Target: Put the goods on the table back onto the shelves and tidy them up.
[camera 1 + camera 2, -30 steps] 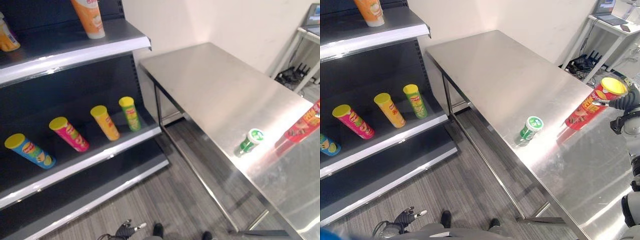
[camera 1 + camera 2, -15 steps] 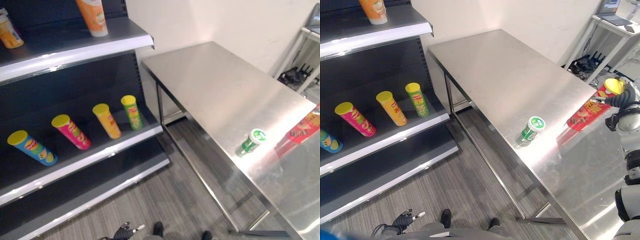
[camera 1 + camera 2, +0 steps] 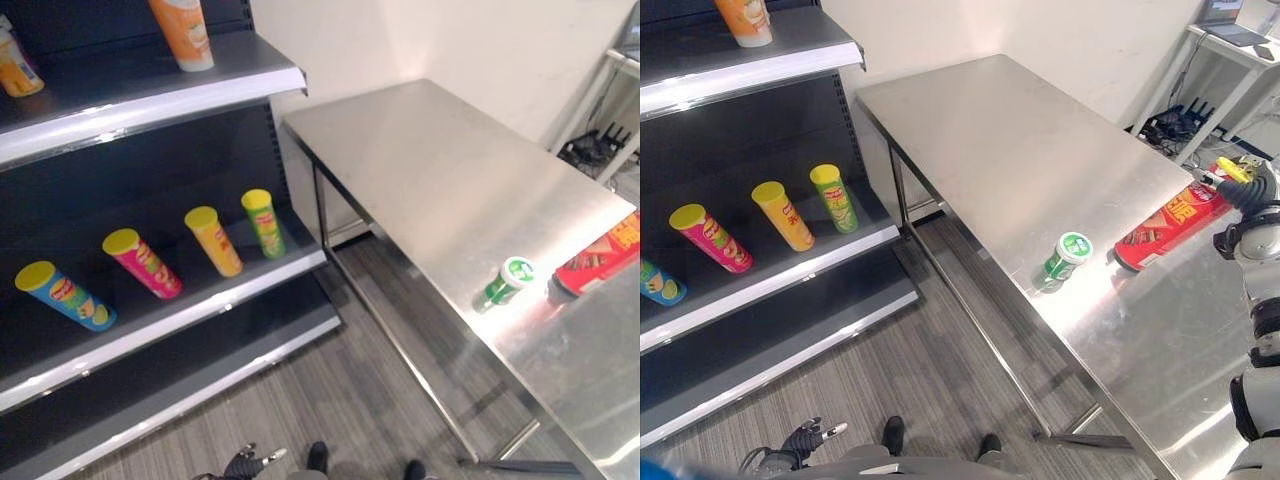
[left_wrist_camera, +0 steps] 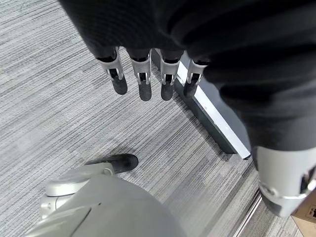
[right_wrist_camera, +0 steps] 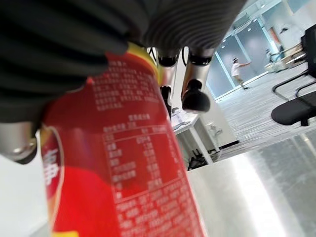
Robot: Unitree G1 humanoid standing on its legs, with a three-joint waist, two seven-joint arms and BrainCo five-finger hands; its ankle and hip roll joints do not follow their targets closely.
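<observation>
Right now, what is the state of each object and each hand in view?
red can: tilted steeply on the table, base down, top end at the right hand.
right hand: at the red can's top end; grip unclear.
green can: upright on the table, untouched.
four cans on the middle shelf: upright, lids toward the viewer.
orange bottle: upright on the top shelf.
left hand: open, hanging above the floor.

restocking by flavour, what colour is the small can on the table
Green with a white lid, the small can shows best in the right eye view.
</observation>
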